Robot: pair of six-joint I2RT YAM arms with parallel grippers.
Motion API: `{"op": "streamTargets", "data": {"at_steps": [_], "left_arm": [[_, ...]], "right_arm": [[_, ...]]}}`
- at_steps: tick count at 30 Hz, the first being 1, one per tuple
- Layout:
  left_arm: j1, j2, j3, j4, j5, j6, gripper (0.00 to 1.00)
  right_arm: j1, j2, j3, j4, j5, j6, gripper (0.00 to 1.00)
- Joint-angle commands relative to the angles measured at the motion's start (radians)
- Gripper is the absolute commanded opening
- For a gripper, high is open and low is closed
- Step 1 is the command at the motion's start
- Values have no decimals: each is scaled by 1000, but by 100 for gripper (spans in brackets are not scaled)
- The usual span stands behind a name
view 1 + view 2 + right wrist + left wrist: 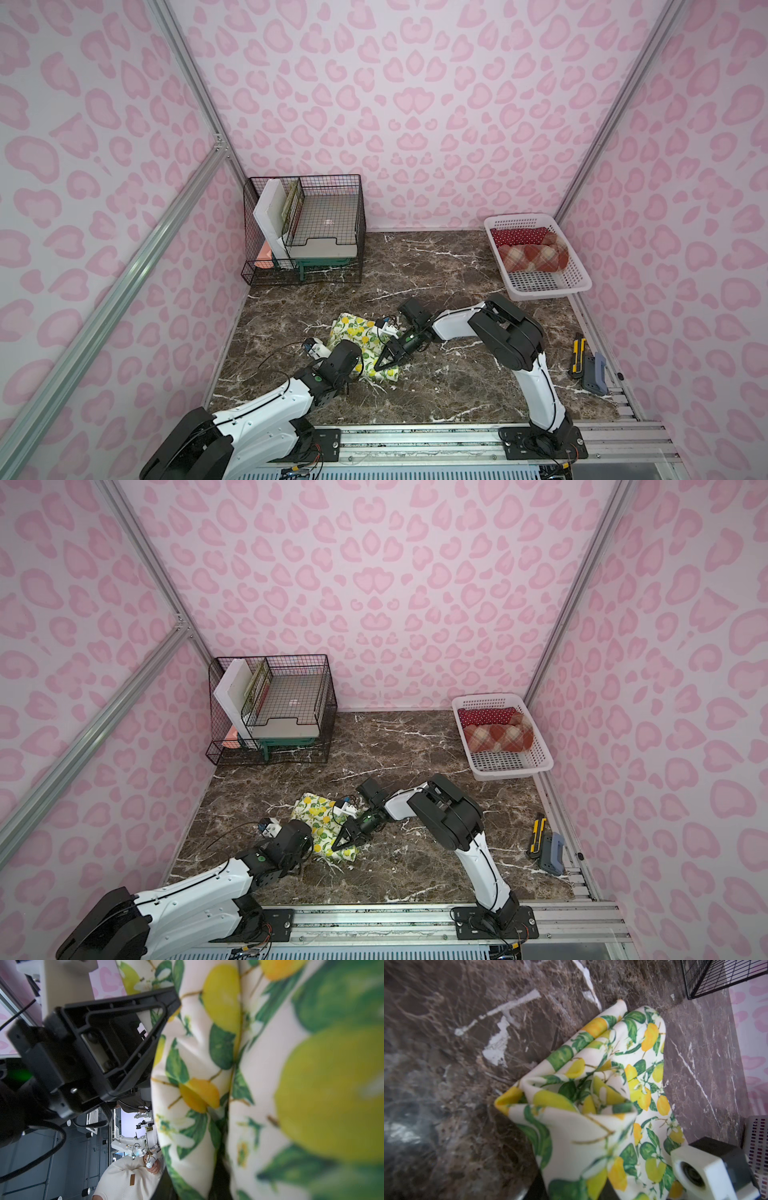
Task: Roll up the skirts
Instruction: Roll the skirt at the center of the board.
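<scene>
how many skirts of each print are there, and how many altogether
red polka-dot skirt: 1
plaid skirt: 1
lemon-print skirt: 1
total: 3

The tabletop [436,270] looked like polished brown marble, glossy, with white veins. The lemon-print skirt [353,328] was smooth matt cloth, softly creased. The basket [548,293] was white perforated plastic with a slight sheen. Inside it, the plaid skirt [532,257] looked thick and fuzzy, the polka-dot skirt [517,236] thinner and flatter. Well apart from the basket, the rack [332,185] was thin black wire.
</scene>
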Motion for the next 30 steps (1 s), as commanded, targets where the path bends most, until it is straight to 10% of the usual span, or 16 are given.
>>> {"op": "streamTargets", "data": {"at_steps": [1,5,8,12,16,25,30], "left_arm": [[1,42,10,-102,-52,27,24],[2,94,36,-97,-69,49,29],[1,131,42,-72,-59,56,0],[1,125,72,-135,-62,76,0],[1,87,78,-187,-67,89,0],[1,85,111,-238,-36,147,0],[1,119,134,-230,-15,158,0]], "right_arm": [[1,0,-13,-69,44,-14,0],[2,1,-27,-65,43,-13,0],[1,-1,-31,-87,54,-24,1],[-7,-74,-38,-226,190,-118,39],[-7,-230,-79,-385,443,-199,52],[81,-602,-125,-571,817,-275,58],[292,-646,-73,-481,977,-323,41]]}}
